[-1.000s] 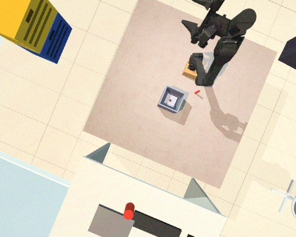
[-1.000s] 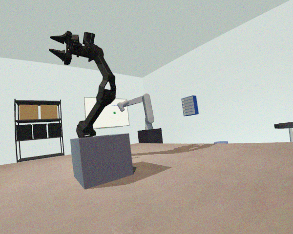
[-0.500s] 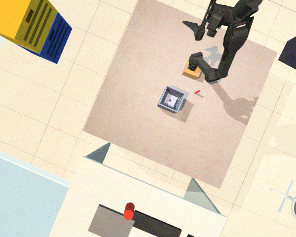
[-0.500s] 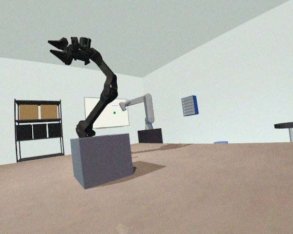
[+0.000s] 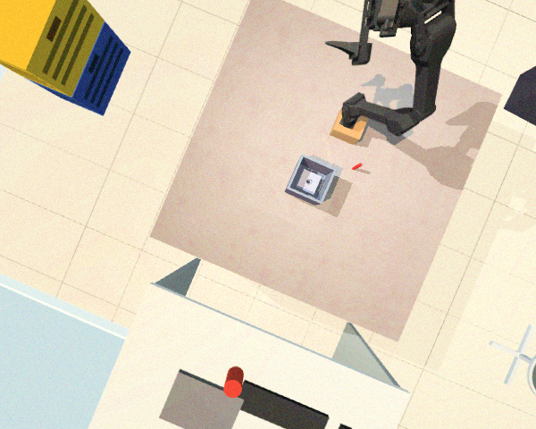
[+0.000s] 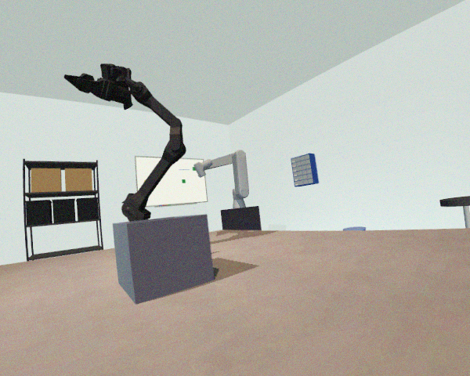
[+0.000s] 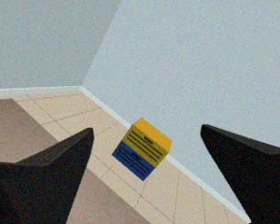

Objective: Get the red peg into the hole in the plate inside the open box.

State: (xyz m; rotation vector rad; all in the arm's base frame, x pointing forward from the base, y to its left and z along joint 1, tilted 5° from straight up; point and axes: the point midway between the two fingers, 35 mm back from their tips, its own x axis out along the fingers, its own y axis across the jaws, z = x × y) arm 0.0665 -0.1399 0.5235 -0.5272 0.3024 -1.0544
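The red peg [image 5: 356,166] is small on the mat, right of the box in the top view. A shadow runs from its lower end; I cannot tell surely whether it stands or lies. The open grey box [image 5: 303,197] [image 6: 170,258] has a white plate [image 5: 314,186] at the bottom with a dark hole [image 5: 309,181]. No peg shows in the hole. My gripper [image 7: 148,129] is open and empty, its fingers wide apart in the wrist view. It is raised high, far above the mat and away from the peg. The exterior view does not show the peg.
The arm's base stands on an orange block [image 5: 347,135] behind the box. The pinkish mat [image 5: 240,207] bears the box and block. A yellow and blue crate [image 5: 90,69] [image 7: 145,148] stands beyond the mat. A desk with a red cylinder [image 5: 232,388] is at the bottom of the top view.
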